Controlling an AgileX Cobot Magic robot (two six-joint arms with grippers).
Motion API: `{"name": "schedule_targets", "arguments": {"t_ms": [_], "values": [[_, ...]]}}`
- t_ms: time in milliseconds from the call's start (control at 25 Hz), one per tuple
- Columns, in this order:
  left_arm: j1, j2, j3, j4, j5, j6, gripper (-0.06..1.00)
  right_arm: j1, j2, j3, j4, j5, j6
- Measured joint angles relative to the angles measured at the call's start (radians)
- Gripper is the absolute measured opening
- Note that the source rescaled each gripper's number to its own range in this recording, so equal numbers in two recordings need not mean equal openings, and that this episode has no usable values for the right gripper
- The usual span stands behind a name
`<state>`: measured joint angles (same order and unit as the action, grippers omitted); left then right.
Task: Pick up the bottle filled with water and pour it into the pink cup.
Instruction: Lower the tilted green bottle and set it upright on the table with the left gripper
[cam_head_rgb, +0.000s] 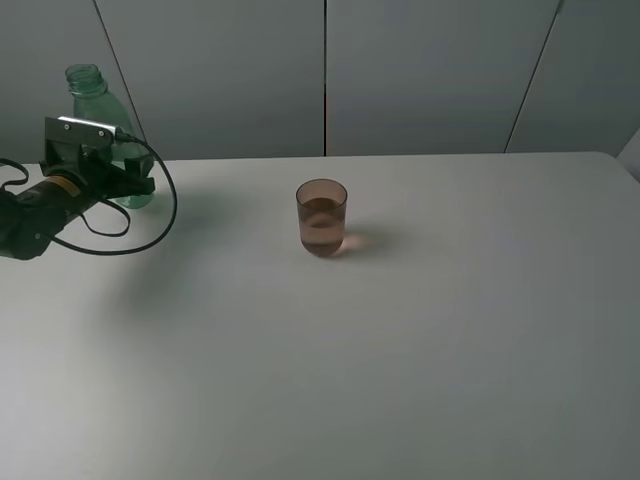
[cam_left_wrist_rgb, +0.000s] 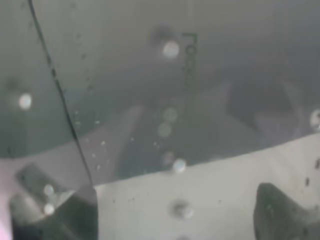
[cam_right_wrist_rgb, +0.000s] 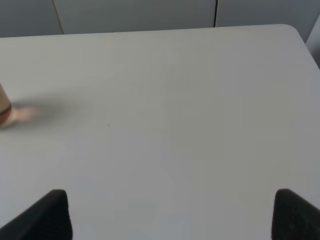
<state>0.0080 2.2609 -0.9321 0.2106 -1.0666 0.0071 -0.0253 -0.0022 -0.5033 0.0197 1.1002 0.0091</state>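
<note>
The green transparent bottle (cam_head_rgb: 100, 105) is held, leaning a little, just above the table's back left, uncapped. My left gripper (cam_head_rgb: 128, 182) is around its lower body. In the left wrist view the bottle wall (cam_left_wrist_rgb: 165, 115), dotted with droplets, fills the frame, and the two fingertips (cam_left_wrist_rgb: 50, 210) sit on either side of it, narrower than full width. The pink cup (cam_head_rgb: 321, 218) stands near the table's middle, apart from the bottle, with some liquid in it. Its edge shows in the right wrist view (cam_right_wrist_rgb: 4, 107). My right gripper (cam_right_wrist_rgb: 172, 215) is open and empty above bare table.
A black cable (cam_head_rgb: 165, 215) loops from the left arm over the table. The white table (cam_head_rgb: 450, 330) has a rounded back right corner, and grey wall panels (cam_head_rgb: 420, 70) stand behind it.
</note>
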Motion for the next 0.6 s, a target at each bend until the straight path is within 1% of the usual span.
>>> {"name": "schedule_targets", "arguments": {"t_ms": [200, 400, 600], "values": [[0.0, 0.01, 0.0, 0.0, 0.002, 0.002, 0.01, 0.0, 0.0, 0.0, 0.0, 0.0, 0.0], [0.0, 0.013, 0.0, 0.0, 0.002, -0.042, 0.01, 0.0, 0.0, 0.0, 0.0, 0.0, 0.0], [0.0, 0.027, 0.0, -0.002, 0.003, -0.051, 0.01, 0.0, 0.0, 0.0, 0.0, 0.0, 0.0]]}}
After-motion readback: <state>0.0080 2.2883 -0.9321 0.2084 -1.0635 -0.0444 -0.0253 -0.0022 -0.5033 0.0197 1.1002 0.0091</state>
